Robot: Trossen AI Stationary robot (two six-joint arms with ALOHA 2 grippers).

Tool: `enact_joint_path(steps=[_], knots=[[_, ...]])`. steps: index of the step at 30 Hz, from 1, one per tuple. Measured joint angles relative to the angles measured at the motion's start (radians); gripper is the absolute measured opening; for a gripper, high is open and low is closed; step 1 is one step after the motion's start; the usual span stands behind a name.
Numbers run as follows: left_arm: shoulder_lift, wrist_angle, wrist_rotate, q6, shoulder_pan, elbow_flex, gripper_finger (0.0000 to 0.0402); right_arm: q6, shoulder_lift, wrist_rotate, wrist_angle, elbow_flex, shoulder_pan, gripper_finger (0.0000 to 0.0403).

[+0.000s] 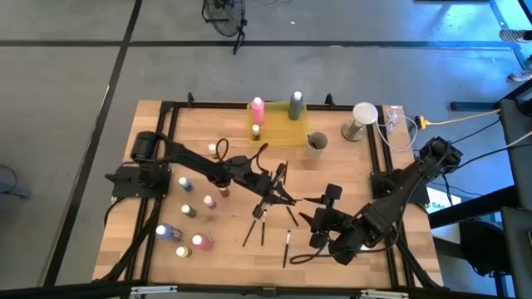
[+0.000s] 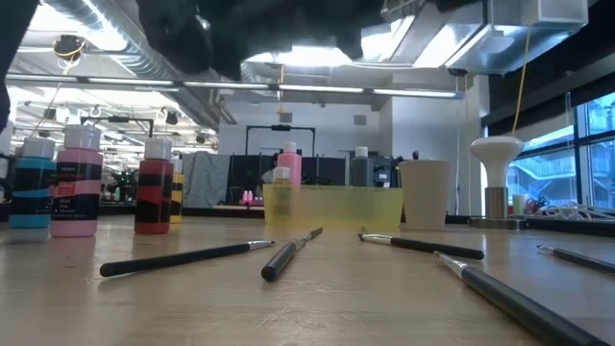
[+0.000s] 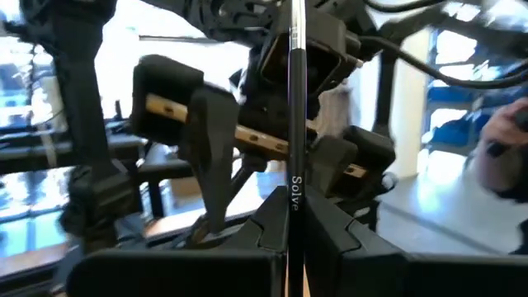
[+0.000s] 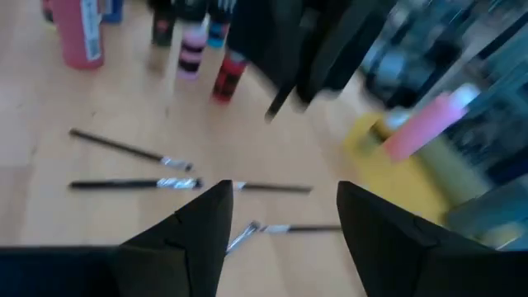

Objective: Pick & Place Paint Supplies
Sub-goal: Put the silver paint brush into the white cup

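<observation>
My left gripper hovers over the middle of the table, shut on a thin dark-handled paintbrush. My right gripper stands open just to its right, above the wood, with nothing between its fingers. Several more paintbrushes lie flat on the table below both grippers. Small paint bottles stand on their bases at the near left. In the yellow tray at the far side stand a pink bottle and a grey bottle. My left gripper pinches the paintbrush's dark handle between its two fingers, beside the printed lettering. The fingers point roughly level toward the table's right side. The brush crosses them and sticks out beyond them, lifted clear of the table. Which end sticks out, I cannot tell.
A grey-beige cup stands right of the tray, and a white-topped stand with cables is at the far right. A black frame borders the table. A person's arm shows in the room beyond.
</observation>
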Motion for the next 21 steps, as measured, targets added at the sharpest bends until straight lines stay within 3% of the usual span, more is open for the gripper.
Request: enact_joint_path(steps=[5,8,11,16,21], knots=[[0.113,0.233,0.083,-0.117,0.035,0.0,0.0012,-0.061,0.0,0.18,0.088,0.0,0.02,0.0222],[0.155,0.274,0.088,-0.144,0.051,-0.001,0.0012,-0.101,0.0,0.314,0.161,0.0,0.027,0.0222],[0.174,0.296,0.089,-0.158,0.063,-0.001,0.0012,-0.114,0.0,0.382,0.195,0.0,0.025,0.0222],[0.176,0.304,0.089,-0.097,0.062,-0.001,0.0012,-0.064,0.0,0.388,0.22,0.0,-0.013,0.022],[0.176,0.328,0.09,-0.079,0.061,0.0,0.0012,-0.077,0.0,0.265,0.239,0.0,-0.061,0.0201]])
